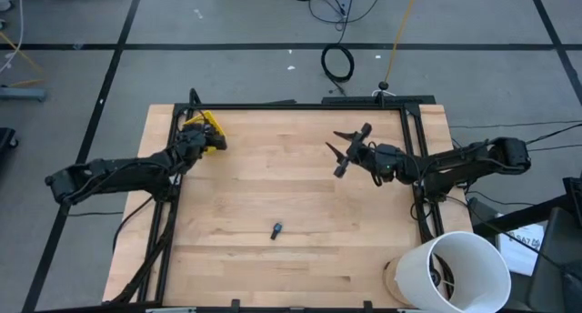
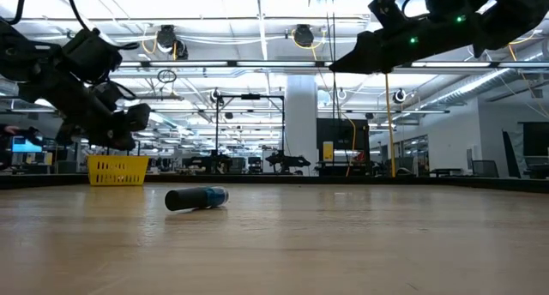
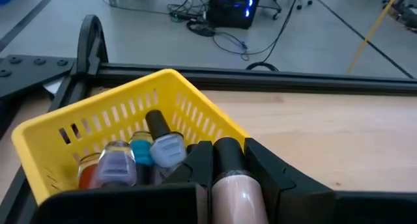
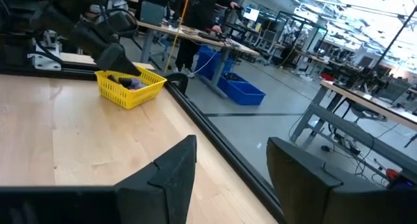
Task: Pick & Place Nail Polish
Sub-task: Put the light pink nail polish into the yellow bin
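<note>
A small yellow bin (image 3: 130, 113) stands at the table's far left corner (image 1: 211, 122) with several nail polish bottles (image 3: 140, 155) in it. My left gripper (image 3: 227, 148) hovers over the bin (image 1: 195, 142), shut on a pale pink bottle (image 3: 238, 195) with a dark cap. One blue bottle with a dark cap (image 1: 276, 229) lies on its side mid-table toward the near edge, also seen in the low view (image 2: 197, 198). My right gripper (image 1: 338, 147) hangs open above the table's right half, with nothing between its fingers (image 4: 176, 165). My left gripper pinches the pale pink bottle between its two fingers, which lie on the sides of the bottle's dark cap (image 3: 215, 178). The bottle lies along the fingers with its dark cap (image 3: 226, 152) pointing toward the bin. It is lifted clear of the table.
A large white bucket (image 1: 455, 272) stands at the near right corner. A black frame rail (image 1: 300, 105) runs along the table's far edge, and more rails run down both sides. Bare wood lies between the two grippers.
</note>
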